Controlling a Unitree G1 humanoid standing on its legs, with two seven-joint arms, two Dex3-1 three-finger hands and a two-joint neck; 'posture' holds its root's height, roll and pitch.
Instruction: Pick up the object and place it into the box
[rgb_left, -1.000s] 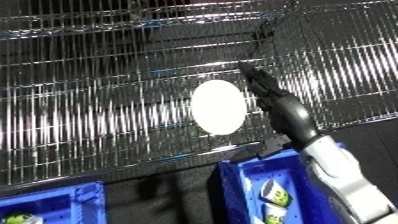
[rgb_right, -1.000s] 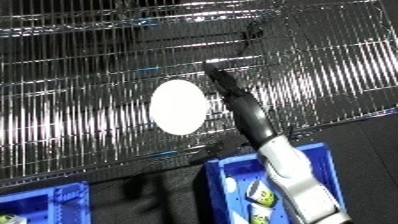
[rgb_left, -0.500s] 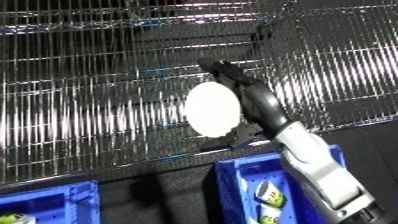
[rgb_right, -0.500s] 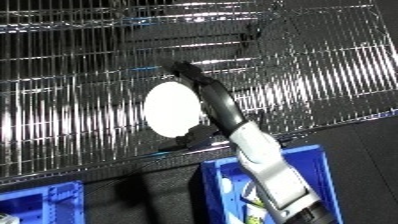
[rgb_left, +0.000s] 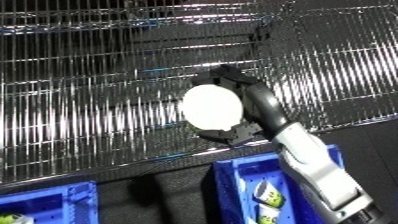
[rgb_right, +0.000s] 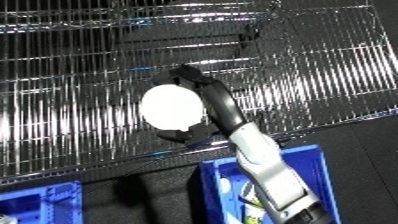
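My right hand curls around the white round object on the wire shelf. Looks smooth, light, slippery; grip across the widest part.

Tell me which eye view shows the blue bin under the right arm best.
The right eye view: the blue bin shows both side walls around the forearm. In the left eye view its right side runs closer to the frame edge, behind the arm.

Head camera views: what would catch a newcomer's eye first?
The white round object stands out bright against the wire rack, mid-frame. The right hand wraps it, fingers over the top and thumb beneath. Below, a blue bin sits under the white forearm.
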